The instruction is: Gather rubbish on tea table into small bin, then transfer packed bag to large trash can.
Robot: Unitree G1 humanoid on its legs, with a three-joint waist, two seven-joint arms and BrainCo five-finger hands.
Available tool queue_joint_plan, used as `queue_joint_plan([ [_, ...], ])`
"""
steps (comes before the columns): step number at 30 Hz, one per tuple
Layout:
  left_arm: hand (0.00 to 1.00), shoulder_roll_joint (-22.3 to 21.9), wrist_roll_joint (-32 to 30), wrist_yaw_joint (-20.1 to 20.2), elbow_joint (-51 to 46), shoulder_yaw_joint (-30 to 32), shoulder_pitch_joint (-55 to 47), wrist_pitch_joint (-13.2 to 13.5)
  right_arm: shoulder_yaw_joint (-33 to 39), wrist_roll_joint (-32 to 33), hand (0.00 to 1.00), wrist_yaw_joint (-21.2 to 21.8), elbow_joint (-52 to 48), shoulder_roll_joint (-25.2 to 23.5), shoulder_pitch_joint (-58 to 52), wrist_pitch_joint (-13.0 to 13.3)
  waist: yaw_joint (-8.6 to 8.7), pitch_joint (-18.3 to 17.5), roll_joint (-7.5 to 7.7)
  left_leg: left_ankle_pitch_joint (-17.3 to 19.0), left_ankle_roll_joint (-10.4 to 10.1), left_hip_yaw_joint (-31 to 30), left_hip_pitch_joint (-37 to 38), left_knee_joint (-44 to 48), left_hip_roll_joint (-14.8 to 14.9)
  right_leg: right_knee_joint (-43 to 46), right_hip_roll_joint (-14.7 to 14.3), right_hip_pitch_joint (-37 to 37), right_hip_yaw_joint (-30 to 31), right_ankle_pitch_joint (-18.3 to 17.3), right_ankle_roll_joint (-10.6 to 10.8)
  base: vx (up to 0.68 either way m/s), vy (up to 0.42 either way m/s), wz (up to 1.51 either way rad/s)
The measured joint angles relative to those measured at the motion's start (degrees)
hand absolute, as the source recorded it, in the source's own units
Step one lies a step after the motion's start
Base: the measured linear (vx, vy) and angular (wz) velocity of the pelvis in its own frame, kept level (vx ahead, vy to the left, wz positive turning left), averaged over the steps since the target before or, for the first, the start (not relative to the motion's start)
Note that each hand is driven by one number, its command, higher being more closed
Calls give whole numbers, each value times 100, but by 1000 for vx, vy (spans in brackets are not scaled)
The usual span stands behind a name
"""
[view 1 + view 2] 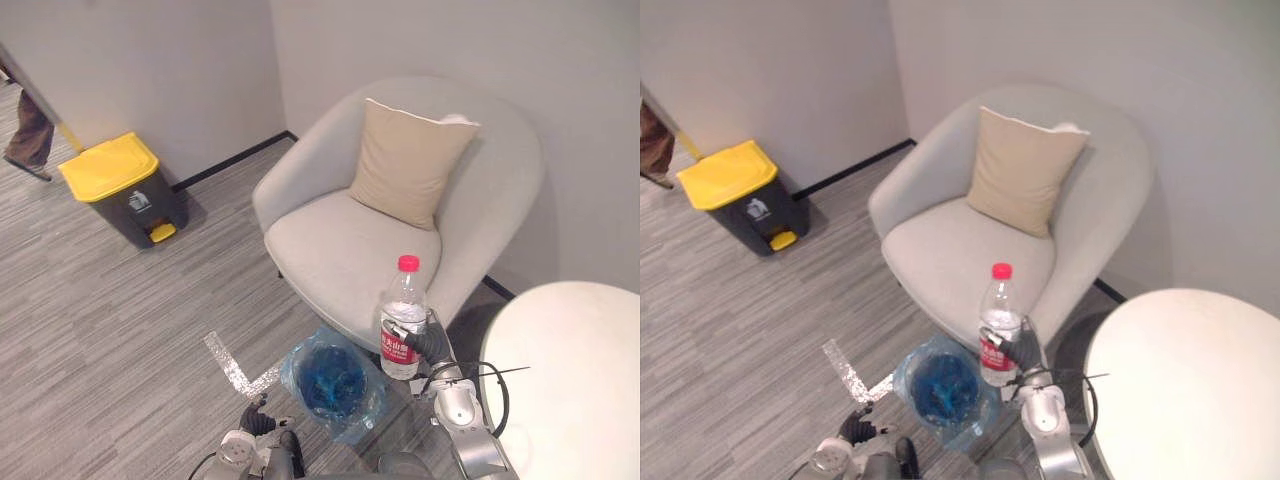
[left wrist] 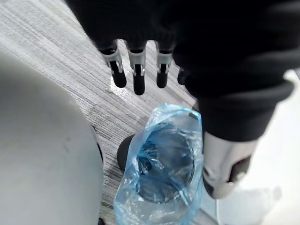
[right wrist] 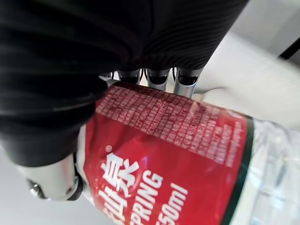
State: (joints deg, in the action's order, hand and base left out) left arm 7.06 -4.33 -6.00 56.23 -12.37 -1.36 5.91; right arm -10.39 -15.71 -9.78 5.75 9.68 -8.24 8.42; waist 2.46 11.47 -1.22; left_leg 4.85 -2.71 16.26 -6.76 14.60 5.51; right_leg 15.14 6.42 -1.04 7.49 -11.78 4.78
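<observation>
The right hand (image 1: 433,346) curls round the upright bottle (image 1: 404,318), held just beside the blue-bagged bin (image 1: 333,383) on the floor, between chair (image 1: 345,250) and desk (image 1: 580,380). The left hand (image 2: 138,75) hangs near the bin, fingers straight and spread, holding nothing. The yellow-lidded can (image 1: 120,190) stands well apart by the wall.

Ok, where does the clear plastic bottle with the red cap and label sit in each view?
Left eye view: bottle lower centre, in right hand.
Right eye view: lower centre.
Right wrist view: its red label up close.
Left wrist view: cannot tell; left hand near blue-bagged small bin.
Shared landmark: that bin.
</observation>
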Motion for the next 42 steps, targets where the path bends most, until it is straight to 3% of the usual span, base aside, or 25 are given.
queue_joint_plan([
  [2, 0, 0, 27, -15, -85, 5, 20, 7, -128, 0, 100, 19, 28, 102, 171, 0, 6, 87, -73, 92, 13, 94, -326, 341, 109, 185, -61, -323, 91, -24, 39, -345, 39, -42],
  [3, 0, -6, 363, -137, -295, 98, 271, 70, -379, 4, 100, 30, 496, 470, 1005, -5, 24, 581, -318, 343, 76, 123, -1447, 1281, 346, 1262, -178, -1585, 179, -211, 178, -634, 74, -14],
  [4, 0, -7, 468, -157, -351, 202, 350, 104, -432, 4, 100, 33, 525, 565, 1191, -14, 19, 761, -314, 299, 6, 134, -1666, 1173, 262, 1364, -117, -1870, 194, -213, 116, -659, 107, 1],
  [6, 0, -14, 587, -165, -441, 349, 412, 117, -464, 4, 100, 42, 523, 622, 1270, -21, -2, 858, -311, 435, 151, 88, -1999, 2062, 277, 1415, 13, -2182, 67, -167, 87, -225, 107, 1],
  [7, 0, -29, 583, -174, -448, 394, 408, 115, -480, 4, 100, 45, 523, 692, 1374, -22, -77, 945, -465, 991, 161, -155, -1953, 2213, 345, 1573, -88, -2346, -49, -132, 83, -167, 125, -28],
  [8, 0, 25, 616, -166, -464, 502, 503, 116, -452, 6, 100, 30, 540, 681, 1558, -23, -79, 1065, -429, 1019, 127, -167, -2109, 2331, 330, 1727, -69, -2533, -35, -90, 106, -194, 115, -28],
  [10, 0, 21, 731, -368, -512, 827, 910, 113, -437, 12, 100, -93, 522, 702, 2055, -28, -93, 1158, -371, 950, 175, -228, -3152, 2642, 376, 1975, -54, -3502, -82, 94, 234, -219, 53, 9],
  [13, 0, -110, 829, -410, -750, 1101, 1326, 107, -399, 12, 100, -221, 519, 842, 2448, -95, -255, 1497, -342, 806, 226, -236, -3634, 2655, 375, 2017, -9, -3955, -134, 247, 275, -153, 6, 21],
  [16, 0, -250, 926, -614, -1009, 1393, 1552, 100, -424, 13, 100, -356, 437, 816, 2850, -116, -323, 1507, -326, 650, 266, -276, -4239, 2666, 403, 2120, 59, -4520, -290, 294, 252, -62, -21, 26],
  [20, 0, -273, 1044, -782, -1603, 1757, 2175, 109, -418, 19, 100, -588, 374, 853, 3740, -115, -463, 1760, -161, 364, 319, -437, -5053, 2684, 393, 2390, 76, -5301, -467, 333, 229, -19, -41, 26],
  [25, 0, -267, 1183, -971, -2279, 1820, 2827, 120, -327, 48, 100, -794, 466, 887, 4631, -126, -578, 1984, -76, 136, 284, -758, -6030, 2876, 294, 2982, 187, -6253, -743, 166, 110, -11, -30, 33],
  [33, 0, -334, 1241, -1020, -2624, 1815, 2909, 127, -325, 54, 100, -928, 1245, 630, 5148, -223, -624, 2009, -33, -5, 167, -899, -6618, 2825, 272, 3268, 273, -6870, -917, 66, 27, -6, -21, 18],
  [34, 0, -336, 1242, -1020, -2637, 1812, 2915, 140, -327, 46, 0, -928, 1366, 620, 5177, -241, -628, 2009, -32, -35, 157, -890, -6670, 2775, 270, 3268, 279, -6952, -921, 70, 21, -11, -10, 8],
  [42, 0, -374, 1240, -1018, -2635, 1797, 2914, 249, -245, 2, 0, -971, 1579, 558, 5261, -300, -630, 2007, -31, -293, 115, -920, -6694, 2485, 270, 3285, 295, -7082, -1026, 70, -58, -11, -28, 8],
])
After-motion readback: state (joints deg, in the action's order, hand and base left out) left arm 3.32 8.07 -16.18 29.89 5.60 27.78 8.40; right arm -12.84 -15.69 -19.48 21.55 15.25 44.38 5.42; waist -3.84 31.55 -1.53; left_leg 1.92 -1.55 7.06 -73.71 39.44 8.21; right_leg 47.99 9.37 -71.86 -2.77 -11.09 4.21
